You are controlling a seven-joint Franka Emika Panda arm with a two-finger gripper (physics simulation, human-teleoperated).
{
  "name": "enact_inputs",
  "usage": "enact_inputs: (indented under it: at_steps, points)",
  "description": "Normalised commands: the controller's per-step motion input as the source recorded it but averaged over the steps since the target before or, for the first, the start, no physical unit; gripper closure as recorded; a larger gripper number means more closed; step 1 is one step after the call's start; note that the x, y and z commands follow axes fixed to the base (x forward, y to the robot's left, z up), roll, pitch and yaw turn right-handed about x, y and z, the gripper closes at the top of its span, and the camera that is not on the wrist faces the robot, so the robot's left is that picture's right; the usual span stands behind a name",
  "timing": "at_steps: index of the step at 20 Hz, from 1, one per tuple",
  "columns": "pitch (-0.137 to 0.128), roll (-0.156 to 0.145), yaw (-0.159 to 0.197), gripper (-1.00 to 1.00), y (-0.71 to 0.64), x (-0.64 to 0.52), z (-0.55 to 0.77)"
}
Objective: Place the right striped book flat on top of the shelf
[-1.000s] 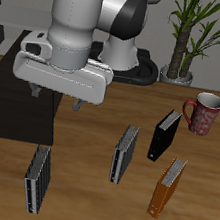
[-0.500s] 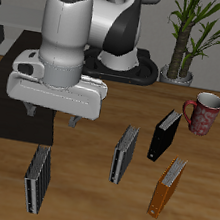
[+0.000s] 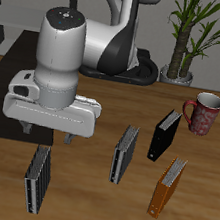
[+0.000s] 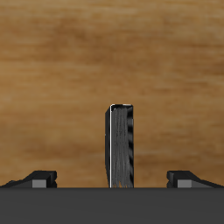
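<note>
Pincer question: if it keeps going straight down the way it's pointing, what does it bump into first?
Probably the right striped book, standing on edge between the open pincer's fingertips, with bare table around it.

Your gripper point(image 3: 51, 136) hangs right over the right striped book point(image 3: 37, 178), which stands near the table's front edge.

Behind that book, farther back, you've got the shelf point(image 3: 3, 104), partly hidden by the arm. Across the table stand the other striped book point(image 3: 124, 153), then a book point(image 3: 166, 186) nearer the front and another book point(image 3: 164, 135) behind it. The mug point(image 3: 203, 112) sits farther back still, the plant point(image 3: 190, 34) at the far edge. In your wrist view, the book point(image 4: 121, 145) stands between the fingers point(image 4: 36, 179), touching neither.
</note>
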Motion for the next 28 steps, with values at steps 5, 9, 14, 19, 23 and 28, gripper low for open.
enact_inputs:
  at_steps: [5, 9, 14, 19, 23, 28]
  points:
    - [0.009, -0.030, -0.003, -1.00, -0.04, 0.03, -0.29]
    - [0.014, -0.002, -0.016, -1.00, -0.06, 0.05, -0.23]
    - [0.034, -0.007, -0.043, -1.00, -0.13, 0.06, -0.27]
    - [0.027, 0.000, -0.023, -1.00, -0.04, 0.04, -0.26]
    - [0.059, -0.038, -0.045, 1.00, -0.06, 0.07, -0.33]
    - [0.015, -0.017, -0.008, 1.00, -0.01, 0.02, -0.12]
